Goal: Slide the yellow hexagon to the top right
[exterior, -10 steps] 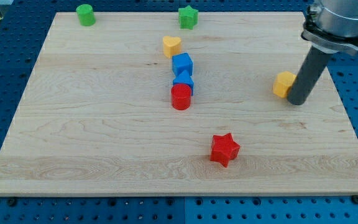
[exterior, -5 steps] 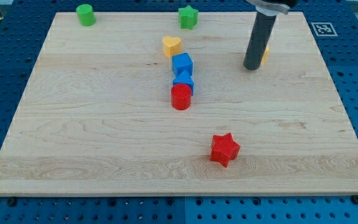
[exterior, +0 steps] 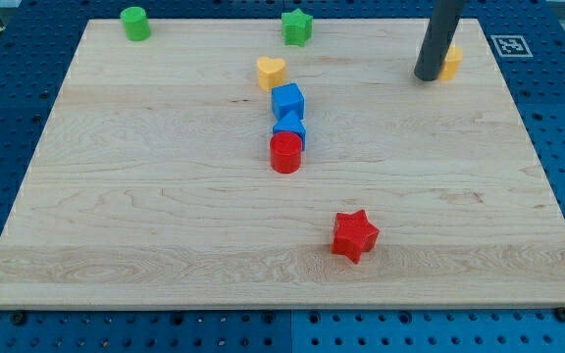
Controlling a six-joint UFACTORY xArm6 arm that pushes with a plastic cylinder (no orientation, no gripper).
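camera view: the small yellow hexagon block [exterior: 450,61] sits near the light wooden board's [exterior: 165,216] top right corner, little room beyond. my tip [exterior: 427,77] touches its left side. both have moved up-right since earlier.

yellow hexagon [exterior: 450,61]: partly hidden by rod | rod: top cut off

Wooden counter [exterior: 165,226] on blue pegboard [exterior: 8,108], green cylinder [exterior: 134,23] top left, green star [exterior: 297,26] top centre, yellow heart [exterior: 271,72], blue cube [exterior: 287,100] touching blue triangle [exterior: 289,127] touching red cylinder [exterior: 285,153], red star [exterior: 354,235] lower centre-right
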